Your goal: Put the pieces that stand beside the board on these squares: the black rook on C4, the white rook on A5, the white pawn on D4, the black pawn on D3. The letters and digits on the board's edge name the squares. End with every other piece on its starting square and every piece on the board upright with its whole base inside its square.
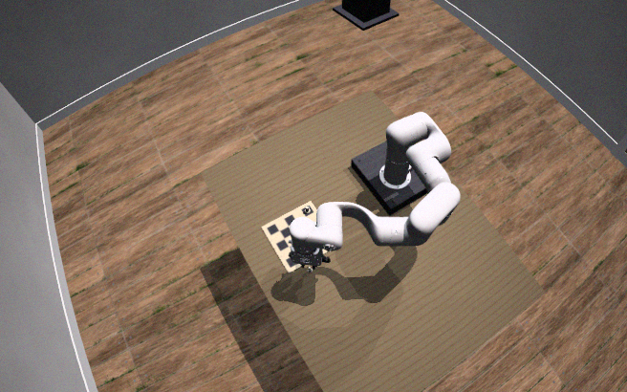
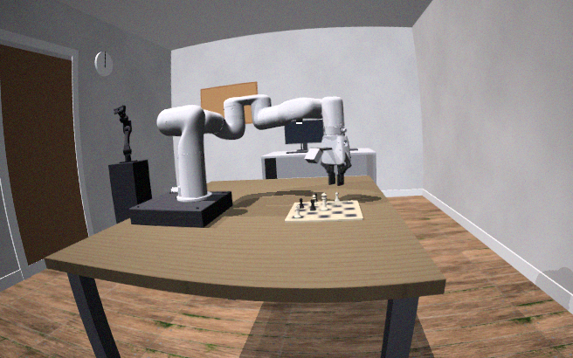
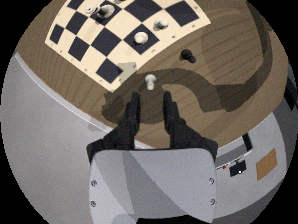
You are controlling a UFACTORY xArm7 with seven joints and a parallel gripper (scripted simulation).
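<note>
Planked flooring [image 1: 119,167] [image 2: 210,323] surrounds the worktop [image 1: 459,330] [image 2: 245,249] [image 3: 80,82]; from above, the arm [image 1: 394,229] [image 2: 286,114] reaches across the chessboard [image 1: 269,228] [image 2: 325,219] [image 3: 114,81], hiding much of it. Side on, the fingers [image 2: 335,184] hang above the pieces, pointing down, presumably for a straight descent. At the wrist, they stand partly open, roughly a third, holding and touching nothing; that narrowed gap probably suits the white pawn [image 1: 310,269] [image 2: 336,198] [image 3: 150,81], upright beside the board, near the black pawn [image 1: 329,260] [image 2: 315,196] [image 3: 188,55].
</note>
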